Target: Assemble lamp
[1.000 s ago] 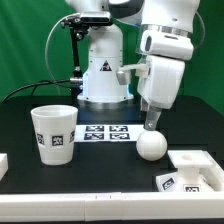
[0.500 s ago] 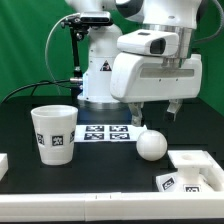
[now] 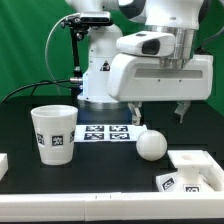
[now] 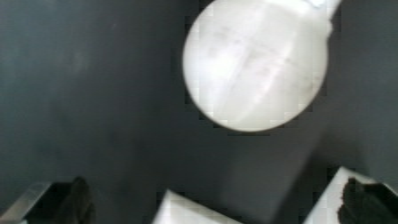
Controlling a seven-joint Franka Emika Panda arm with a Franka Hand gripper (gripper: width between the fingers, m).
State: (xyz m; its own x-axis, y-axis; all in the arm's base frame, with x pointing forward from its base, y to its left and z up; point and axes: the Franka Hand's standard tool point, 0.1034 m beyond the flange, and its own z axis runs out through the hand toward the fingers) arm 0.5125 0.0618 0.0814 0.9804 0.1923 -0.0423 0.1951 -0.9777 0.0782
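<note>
The round white bulb (image 3: 151, 145) lies on the black table right of the marker board (image 3: 105, 133). My gripper (image 3: 158, 114) hangs a little above it, open and empty, its fingers spread wide to either side. In the wrist view the bulb (image 4: 258, 65) is a big white oval ahead of the gripper (image 4: 214, 203), with the dark fingertips (image 4: 54, 200) at the picture's edges. The cup-shaped shade (image 3: 55, 132) stands upright at the exterior view's left. The blocky base (image 3: 192, 170) lies at the front right.
The robot's white pedestal (image 3: 104, 70) stands behind the marker board. A white block (image 3: 3, 162) sits at the exterior view's left edge. A white edge (image 4: 205, 208) shows between the fingers in the wrist view; I cannot tell what it is.
The wrist has turned from side-on to broadside over the bulb. The fingers have stayed wide open. The bulb, shade and base have not moved.
</note>
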